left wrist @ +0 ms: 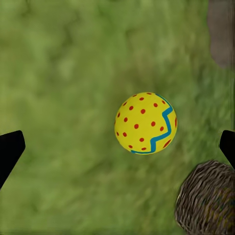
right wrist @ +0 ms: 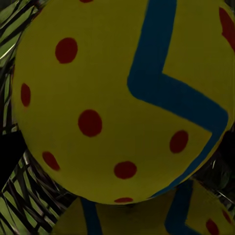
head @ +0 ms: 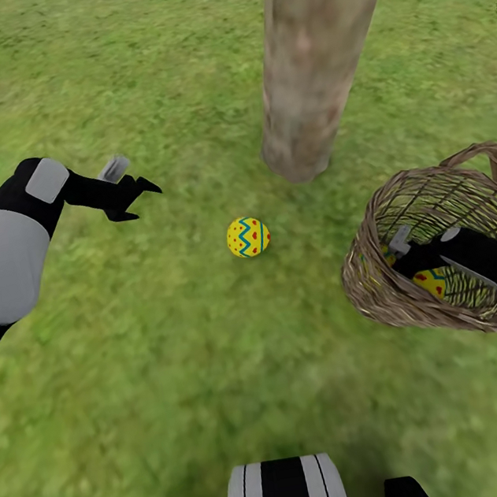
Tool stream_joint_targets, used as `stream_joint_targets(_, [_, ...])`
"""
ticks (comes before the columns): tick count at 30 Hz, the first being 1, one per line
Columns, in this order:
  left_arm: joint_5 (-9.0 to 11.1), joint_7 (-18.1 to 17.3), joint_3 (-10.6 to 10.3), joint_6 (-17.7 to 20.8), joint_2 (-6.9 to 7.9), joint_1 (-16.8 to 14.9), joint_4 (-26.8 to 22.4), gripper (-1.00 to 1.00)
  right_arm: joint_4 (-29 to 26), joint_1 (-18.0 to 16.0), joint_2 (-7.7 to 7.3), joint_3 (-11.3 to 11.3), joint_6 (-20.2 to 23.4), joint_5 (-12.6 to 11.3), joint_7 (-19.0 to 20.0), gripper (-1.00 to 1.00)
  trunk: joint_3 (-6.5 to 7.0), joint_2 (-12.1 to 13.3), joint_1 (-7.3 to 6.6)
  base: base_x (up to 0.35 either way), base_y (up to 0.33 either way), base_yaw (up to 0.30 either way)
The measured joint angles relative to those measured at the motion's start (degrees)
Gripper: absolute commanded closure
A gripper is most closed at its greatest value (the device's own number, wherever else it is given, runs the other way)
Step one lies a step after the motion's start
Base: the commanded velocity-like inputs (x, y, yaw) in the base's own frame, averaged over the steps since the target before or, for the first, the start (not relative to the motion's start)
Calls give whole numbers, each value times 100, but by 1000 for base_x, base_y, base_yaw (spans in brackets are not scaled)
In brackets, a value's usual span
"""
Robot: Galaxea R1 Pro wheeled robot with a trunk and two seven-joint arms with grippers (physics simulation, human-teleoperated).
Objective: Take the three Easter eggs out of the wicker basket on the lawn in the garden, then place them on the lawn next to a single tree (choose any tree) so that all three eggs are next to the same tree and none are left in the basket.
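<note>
Reaching into the basket (head: 401,202), right gripper (head: 421,258) meets an egg (right wrist: 117,98); finger state unreadable. Left gripper (head: 133,198) spread empty. Egg looks smooth, rigid, roll-prone: grip across its middle.

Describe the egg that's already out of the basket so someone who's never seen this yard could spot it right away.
Start at the thick pale tree trunk rising from the lawn. Just in front of its base, between the open left gripper and the wicker basket, lies one Easter egg, yellow with red dots and a blue zigzag. It alone sits on bare grass; the other eggs are in the basket.
</note>
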Motion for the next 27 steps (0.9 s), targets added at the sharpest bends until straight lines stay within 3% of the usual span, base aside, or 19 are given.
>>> stream_joint_targets(12, [-10,2,6,-4,-1,0,100,-100,8,1,-1,3,-1,15,-6,100,199,12,-23,-1,0,0])
stream_joint_targets(27, [-46,1,38,-22,-14,-1,484,-100,165,0,8,-24,0,-3,-20,100,532,32,-61,-194,0,0])
